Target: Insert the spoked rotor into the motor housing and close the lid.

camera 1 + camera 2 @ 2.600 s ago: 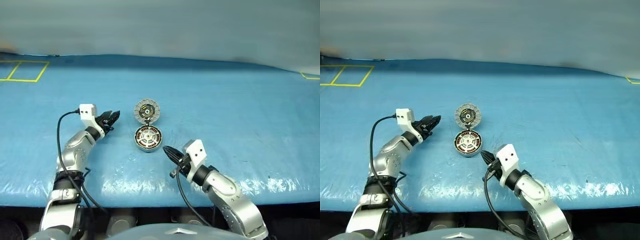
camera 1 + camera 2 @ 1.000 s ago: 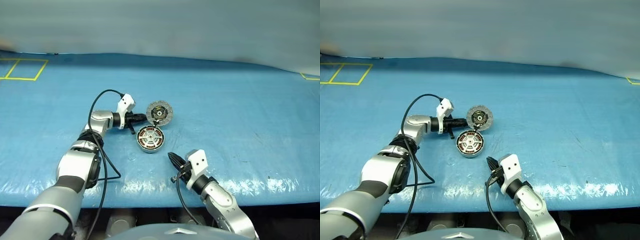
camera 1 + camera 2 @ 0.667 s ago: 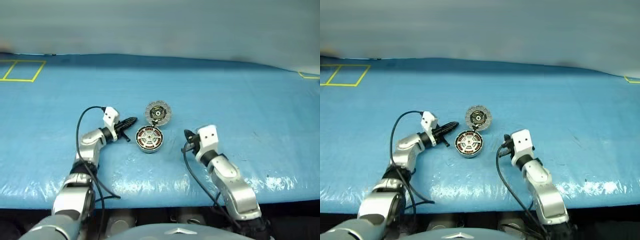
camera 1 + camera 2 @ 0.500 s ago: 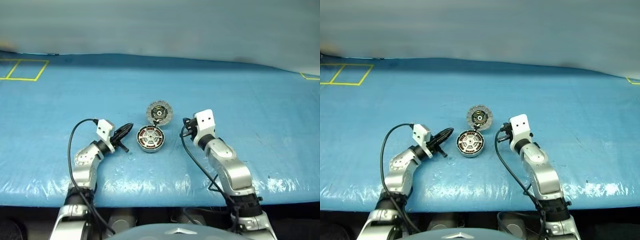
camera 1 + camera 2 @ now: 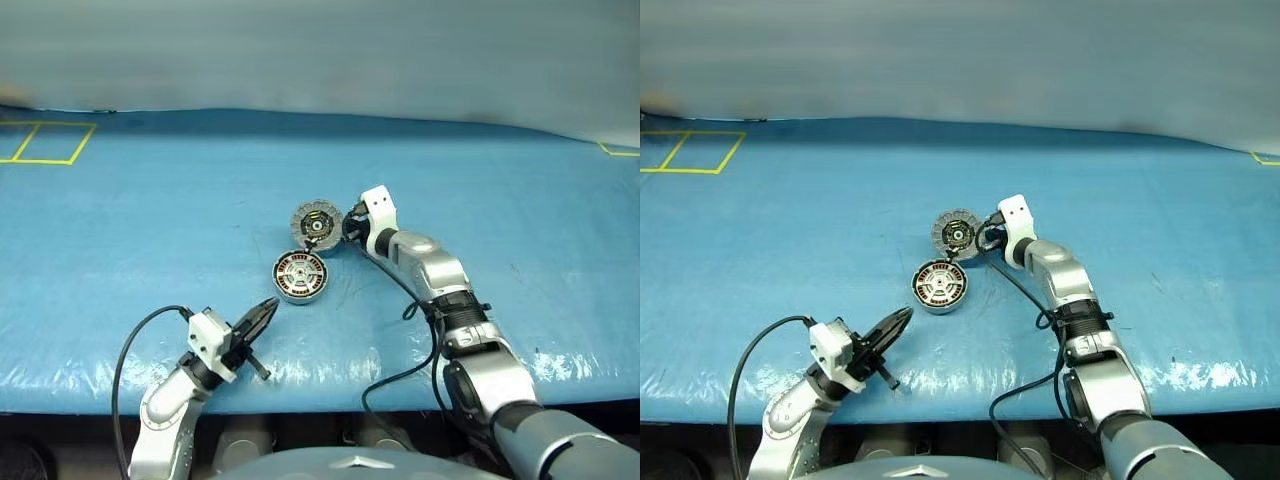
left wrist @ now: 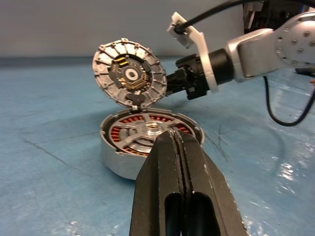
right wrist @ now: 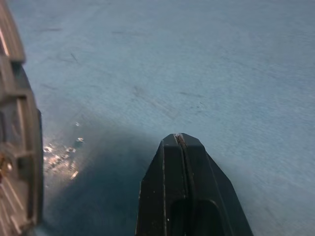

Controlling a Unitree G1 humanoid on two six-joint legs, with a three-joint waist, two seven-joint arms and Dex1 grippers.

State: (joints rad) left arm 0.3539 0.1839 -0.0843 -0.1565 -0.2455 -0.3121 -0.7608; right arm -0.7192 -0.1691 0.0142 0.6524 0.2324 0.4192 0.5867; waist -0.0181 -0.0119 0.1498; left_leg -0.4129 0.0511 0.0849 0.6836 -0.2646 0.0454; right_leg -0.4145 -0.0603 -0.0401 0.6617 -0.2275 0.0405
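Blue plastic-covered table w/ yellow tape – grey wall behind; both hands' fingers pressed together

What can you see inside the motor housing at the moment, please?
Inside the motor housing sits the spoked rotor, silver spokes and hub over copper-brown windings. The lid stands open above it. The left tool covers the housing's near edge.

one motor housing, one spoked rotor inside it, one raised lid, two claws, left claw, right claw
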